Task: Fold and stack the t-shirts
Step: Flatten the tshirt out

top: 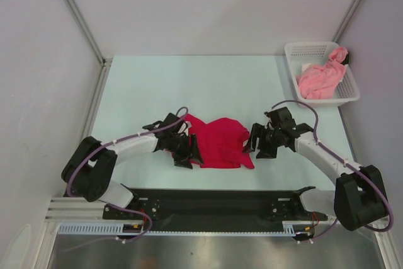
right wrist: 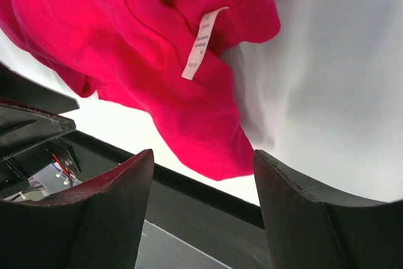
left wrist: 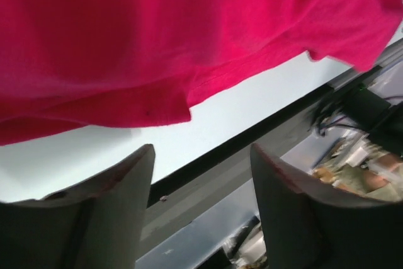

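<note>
I see the pale table (top: pixel 189 80) filling most of the overhead view, with a black rail (top: pixel 214 203) running along its near edge where both arms are bolted.

The red t-shirt (top: pixel 220 143) lies crumpled on the table near that edge, roughly midway between the two arms. It is bunched and not flat. In the left wrist view its hem (left wrist: pixel 157 42) hangs across the top of the picture, and in the right wrist view a sleeve or corner (right wrist: pixel 176 80) droops toward the rail.

The white mesh basket (top: pixel 352 96) sits at the far right corner of the table, well apart from the red shirt. The pink t-shirt (top: pixel 320 80) is heaped inside it, with one end draped up over the far rim.

My left gripper (top: pixel 187 152) is at the red shirt's left edge. From its own camera the fingers (left wrist: pixel 201 152) stand spread, with only table and rail between them; the cloth lies just beyond the tips and is not pinched.

My right gripper (top: pixel 258 143) is just beside the shirt's right edge, its fingers (right wrist: pixel 204 155) spread wide and gripping nothing.

A small white label (right wrist: pixel 200 43) hangs from inside the red shirt's neck.
</note>
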